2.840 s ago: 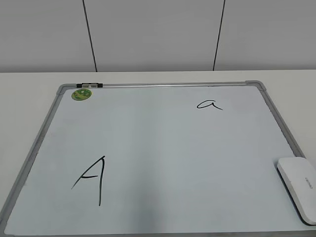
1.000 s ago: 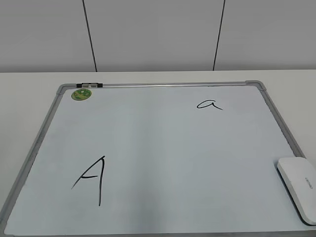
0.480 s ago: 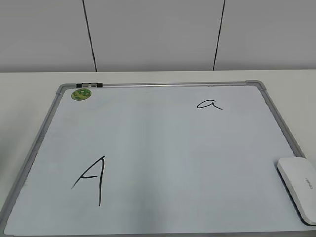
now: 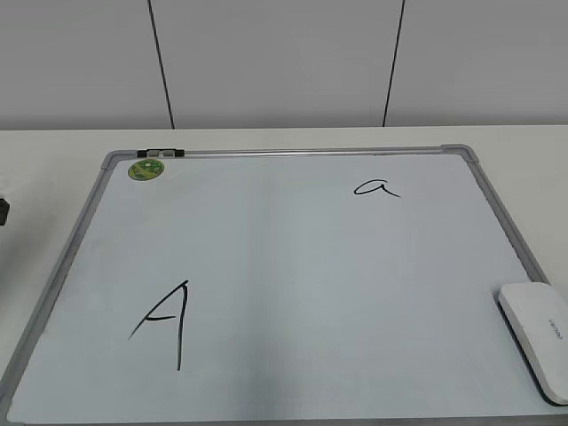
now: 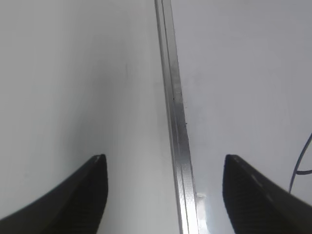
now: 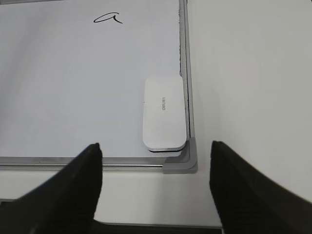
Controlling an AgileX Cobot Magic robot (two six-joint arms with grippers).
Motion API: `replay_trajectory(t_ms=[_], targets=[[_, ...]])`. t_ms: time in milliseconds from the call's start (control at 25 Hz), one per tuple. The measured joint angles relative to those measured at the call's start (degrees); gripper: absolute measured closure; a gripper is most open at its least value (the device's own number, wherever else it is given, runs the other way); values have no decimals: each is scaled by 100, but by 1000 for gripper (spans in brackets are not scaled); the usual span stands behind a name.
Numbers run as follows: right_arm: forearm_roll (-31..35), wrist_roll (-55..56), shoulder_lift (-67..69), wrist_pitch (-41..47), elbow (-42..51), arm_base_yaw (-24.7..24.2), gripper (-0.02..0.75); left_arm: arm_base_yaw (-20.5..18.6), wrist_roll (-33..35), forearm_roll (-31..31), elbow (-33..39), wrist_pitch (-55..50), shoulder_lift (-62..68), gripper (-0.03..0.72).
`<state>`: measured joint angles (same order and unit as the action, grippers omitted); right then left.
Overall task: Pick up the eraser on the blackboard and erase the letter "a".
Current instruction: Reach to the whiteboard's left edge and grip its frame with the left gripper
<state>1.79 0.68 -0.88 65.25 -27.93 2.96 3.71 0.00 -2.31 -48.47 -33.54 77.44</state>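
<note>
The blackboard (image 4: pixel 293 266), a white board with a grey frame and a green sticker (image 4: pixel 146 169), lies flat on the table. The white eraser (image 4: pixel 537 337) rests on its near right corner and also shows in the right wrist view (image 6: pixel 164 113). The small cursive letter "a" (image 4: pixel 376 188) is at the far right of the board and shows in the right wrist view (image 6: pixel 108 18). My right gripper (image 6: pixel 155 148) is open and empty, hovering short of the eraser. My left gripper (image 5: pixel 165 161) is open and empty above the board's left frame rail (image 5: pixel 174 112).
A larger angular capital "A" (image 4: pixel 167 321) is drawn at the board's near left. A small clip (image 4: pixel 161 153) sits on the far frame edge. A dark bit of the left arm (image 4: pixel 3 210) shows at the left edge. White table (image 4: pixel 53 151) surrounds the board.
A dark part of the left arm has come into the exterior view at the far left edge. The board, the eraser and the letters have not moved.
</note>
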Motion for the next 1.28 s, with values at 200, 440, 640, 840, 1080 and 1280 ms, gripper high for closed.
replay_trajectory(t_ms=[200,440,640,840,1080,1280], targets=[[0,0,0,0,0,0,223,0,0,-13,-312,-409,691,151],[0,0,0,0,0,0,223,0,339,-282,-720,-809,1379,151],[0,0,0,0,0,0,186,0,723,-546,-1208,-1278,1916,151],[0,0,0,0,0,22,123,-10,913,-597,-1506,-1404,2193,150],[0,0,0,0,0,22,123,-221,1057,-745,-1571,-1404,2616,166],[0,0,0,0,0,22,142,-462,1493,-1309,-1859,-1488,2984,194]])
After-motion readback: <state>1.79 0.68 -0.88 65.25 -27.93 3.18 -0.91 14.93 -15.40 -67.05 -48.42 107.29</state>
